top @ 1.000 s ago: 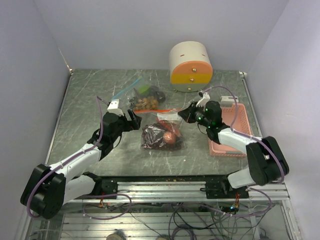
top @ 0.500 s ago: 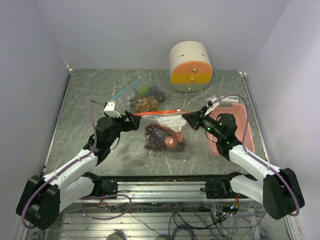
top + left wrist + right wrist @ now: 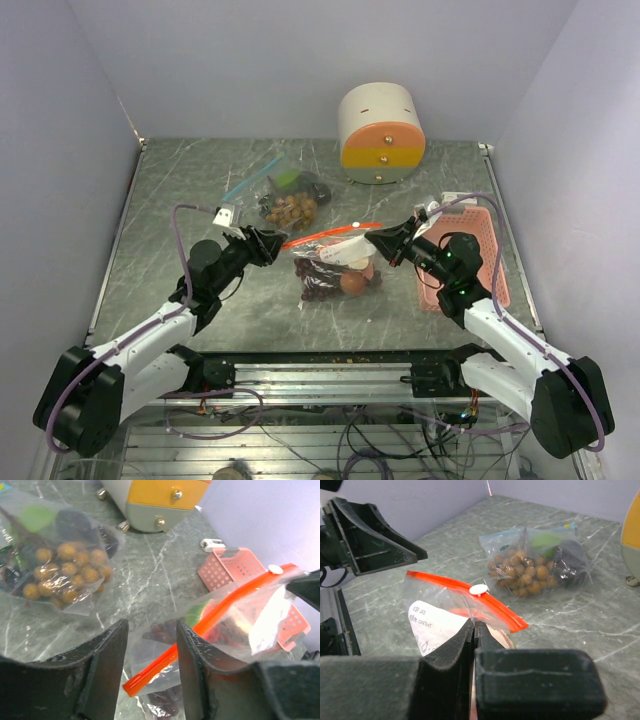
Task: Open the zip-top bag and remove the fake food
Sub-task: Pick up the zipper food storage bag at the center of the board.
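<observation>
Opening the bag (image 3: 335,265) is the step in hand: right gripper (image 3: 473,626) pinches its film, left gripper (image 3: 151,626) gapes half-wide around the zip (image 3: 220,611) and must clamp, then pull.

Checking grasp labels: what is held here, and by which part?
Right gripper pinches the zip-top bag by the clear film just below its orange zip strip, near the white slider. Left gripper holds nothing; its open jaws straddle the strip's end.

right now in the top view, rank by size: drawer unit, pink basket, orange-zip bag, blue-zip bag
1. drawer unit and pink basket, too close: the right arm hides part of the basket
2. orange-zip bag and blue-zip bag, smaller, alike
</observation>
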`<state>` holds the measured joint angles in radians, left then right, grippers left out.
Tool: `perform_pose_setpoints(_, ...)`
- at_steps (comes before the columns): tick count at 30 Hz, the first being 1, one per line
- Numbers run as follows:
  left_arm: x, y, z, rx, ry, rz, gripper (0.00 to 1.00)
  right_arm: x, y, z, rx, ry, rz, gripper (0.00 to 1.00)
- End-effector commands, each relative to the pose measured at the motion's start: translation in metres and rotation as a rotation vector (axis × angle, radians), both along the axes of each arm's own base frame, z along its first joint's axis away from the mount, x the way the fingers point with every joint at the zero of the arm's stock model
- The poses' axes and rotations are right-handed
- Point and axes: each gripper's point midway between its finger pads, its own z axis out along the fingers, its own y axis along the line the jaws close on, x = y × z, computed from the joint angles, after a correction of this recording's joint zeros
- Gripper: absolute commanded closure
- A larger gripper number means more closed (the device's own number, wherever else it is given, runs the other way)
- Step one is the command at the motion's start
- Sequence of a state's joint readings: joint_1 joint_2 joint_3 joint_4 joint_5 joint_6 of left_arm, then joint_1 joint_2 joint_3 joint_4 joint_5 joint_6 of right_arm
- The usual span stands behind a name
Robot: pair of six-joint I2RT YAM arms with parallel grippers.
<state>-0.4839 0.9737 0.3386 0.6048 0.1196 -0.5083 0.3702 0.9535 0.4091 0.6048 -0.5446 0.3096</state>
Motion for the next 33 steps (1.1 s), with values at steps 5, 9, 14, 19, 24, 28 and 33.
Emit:
perform_pose_setpoints(5, -0.028, -0.048, 0.043, -0.057, -0.168, -0.316, 0.39, 0.009, -0.003, 0.0, -0.041, -0.008, -0.032, 1.0)
perform_pose_setpoints(9, -0.031, -0.072, 0.048, -0.012, -0.197, -0.361, 0.26, 0.004, -0.001, 0.003, -0.036, -0.016, -0.009, 1.0)
perform_pose_setpoints(14, -0.031, -0.105, 0.054, 0.048, -0.218, -0.436, 0.15, -0.005, 0.001, 0.01, -0.024, -0.035, 0.029, 1.0)
perform_pose_setpoints(19, -0.038, -0.144, 0.059, 0.135, -0.248, -0.685, 0.1, -0.021, 0.009, 0.021, -0.027, -0.063, 0.122, 1.0)
perform_pose_setpoints(24, -0.059, -0.154, 0.06, 0.183, -0.306, -0.872, 0.09, -0.035, 0.015, 0.032, -0.052, -0.083, 0.214, 1.0)
perform_pose_setpoints(28, -0.065, -0.148, 0.05, 0.24, -0.332, -0.896, 0.12, -0.038, 0.013, 0.041, -0.064, -0.11, 0.21, 1.0)
perform_pose_setpoints(33, -0.073, -0.149, 0.043, 0.25, -0.329, -0.925, 0.32, -0.035, 0.013, 0.046, -0.068, -0.117, 0.2, 1.0)
